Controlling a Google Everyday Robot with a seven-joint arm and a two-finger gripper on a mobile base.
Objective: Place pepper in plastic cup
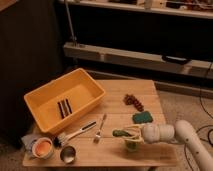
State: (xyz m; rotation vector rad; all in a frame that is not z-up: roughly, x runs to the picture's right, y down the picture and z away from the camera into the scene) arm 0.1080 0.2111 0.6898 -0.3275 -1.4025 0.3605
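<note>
Nearest, at the left front of the wooden table (150, 90): a small metal cup (68, 154), and just left of it a bowl (42, 148) with something orange inside, touching a crumpled cloth (27, 140). Toward the near right: the plastic cup (132, 146), upright and greenish, close to the table's front edge. Directly above it, the gripper (131, 134), carried on the pale arm (185, 134) reaching in from the right. Jaws part open around the right end of the pepper (119, 133). Dark green and lying roughly level, sticking out to the left of the jaws, off the table and just above and left of the plastic cup's rim, not yet inside. Farther left at mid-table: a brush (75, 135) with a pale handle, angled, and beside it a fork (100, 129) pointing near. Farther back on the right: a green sponge (144, 117), then a bunch of dark grapes (134, 101). At far left: a big yellow bin (45, 92) holding three dark sticks (65, 106). Beyond the table: a long dim shelf (130, 56).
</note>
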